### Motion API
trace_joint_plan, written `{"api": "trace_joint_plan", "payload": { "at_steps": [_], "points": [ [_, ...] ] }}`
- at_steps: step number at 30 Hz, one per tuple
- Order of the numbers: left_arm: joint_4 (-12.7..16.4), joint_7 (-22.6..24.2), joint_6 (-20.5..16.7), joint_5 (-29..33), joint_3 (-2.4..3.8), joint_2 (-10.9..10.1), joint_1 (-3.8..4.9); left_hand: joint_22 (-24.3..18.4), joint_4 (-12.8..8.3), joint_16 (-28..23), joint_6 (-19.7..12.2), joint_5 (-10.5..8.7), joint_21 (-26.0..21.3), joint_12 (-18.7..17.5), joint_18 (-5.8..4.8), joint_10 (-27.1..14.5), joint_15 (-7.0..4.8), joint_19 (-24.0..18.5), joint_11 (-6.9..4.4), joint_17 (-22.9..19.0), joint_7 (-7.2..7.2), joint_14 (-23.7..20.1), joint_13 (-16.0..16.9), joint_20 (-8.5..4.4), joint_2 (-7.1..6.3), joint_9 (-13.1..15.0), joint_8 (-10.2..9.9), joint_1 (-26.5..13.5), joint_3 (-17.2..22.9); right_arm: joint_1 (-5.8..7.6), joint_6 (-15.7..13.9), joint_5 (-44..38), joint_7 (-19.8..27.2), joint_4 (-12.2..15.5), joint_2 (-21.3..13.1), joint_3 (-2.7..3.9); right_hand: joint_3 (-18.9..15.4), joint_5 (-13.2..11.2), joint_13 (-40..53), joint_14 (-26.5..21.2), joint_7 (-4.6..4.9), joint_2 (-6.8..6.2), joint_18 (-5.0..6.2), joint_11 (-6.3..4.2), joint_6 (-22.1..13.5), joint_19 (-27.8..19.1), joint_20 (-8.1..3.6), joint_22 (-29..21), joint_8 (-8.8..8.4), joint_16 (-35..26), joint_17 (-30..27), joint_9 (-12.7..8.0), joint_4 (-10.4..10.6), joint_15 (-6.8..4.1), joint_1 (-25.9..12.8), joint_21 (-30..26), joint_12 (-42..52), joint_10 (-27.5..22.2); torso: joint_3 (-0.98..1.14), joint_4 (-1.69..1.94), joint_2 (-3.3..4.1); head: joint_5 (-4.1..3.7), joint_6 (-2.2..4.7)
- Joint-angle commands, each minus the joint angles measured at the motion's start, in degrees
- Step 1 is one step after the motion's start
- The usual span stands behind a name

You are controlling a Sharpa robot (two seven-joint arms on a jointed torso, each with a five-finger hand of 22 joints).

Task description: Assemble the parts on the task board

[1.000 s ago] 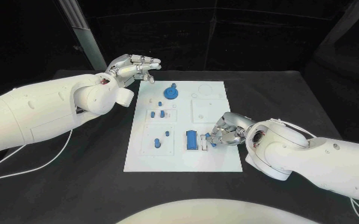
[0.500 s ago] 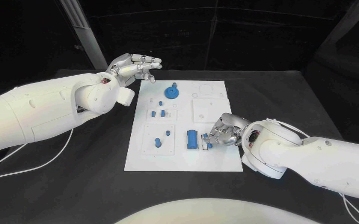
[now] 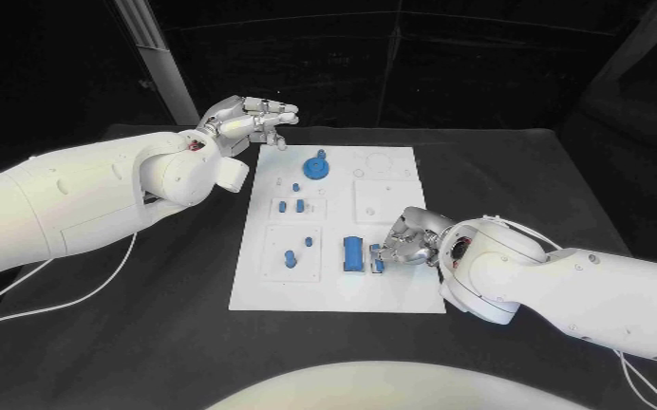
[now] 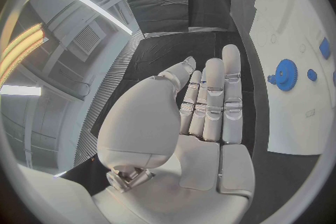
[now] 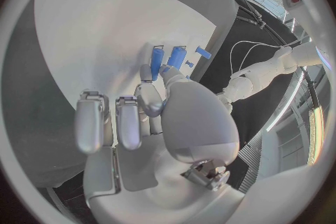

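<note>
- The white task board [image 3: 397,291] lies flat in the middle of the black desk [image 3: 548,182], its long side running away from the robot.
- The left hand [image 3: 247,121] hovers above the desk just off the board's far left corner; its fingers [image 4: 213,101] are stretched out side by side and straight, with nothing in them.
- A blue gear [image 3: 316,167] with a small knob sits on the far part of the board, near that left hand but apart from it; the left wrist view shows it too [image 4: 285,74].
- Two small blue pegs [image 3: 290,206] stand side by side in a square recess behind the board's middle, left of centre.
- A slanted blue peg [image 3: 290,259] lies in the near-left recess, with a smaller blue piece just beyond it.
- The right hand [image 3: 409,242] is held above the board's near right area, fingers curled down toward the surface.
- A long blue block [image 3: 353,255] lies beside that hand; in the right wrist view the fingertips [image 5: 168,71] touch only the narrower of two upright blue pieces [image 5: 165,57], but whether they actually grip it cannot be told.
</note>
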Motion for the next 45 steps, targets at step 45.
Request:
{"api": "trace_joint_plan", "payload": {
  "at_steps": [45],
  "points": [
    [-0.7, 1.2, -0.1, 0.2, 0.03, 0.4, 0.08, -0.1, 0.0, -0.1, 0.1, -0.09, -0.4, 0.3, 0.74, -0.4, 0.11, -0.1, 0.0, -0.2, 0.06, -0.5, -0.1, 0.03, -0.23, -0.1, 0.2, -0.1, 0.3, 0.09, -4.7, 7.5, 19.4, -1.7, -4.7, -0.04, -10.7, -9.0, -7.5, 2.0, 2.06, -0.82, 1.29, 1.67, -4.2, -4.0, 0.79, -5.0, -3.01, -4.8, -3.4, 2.1, 2.4, 0.98, -1.9, -4.9, -13.2, -4.9, -0.08, -0.01, -0.31, -0.53, 0.91]
  ]
}}
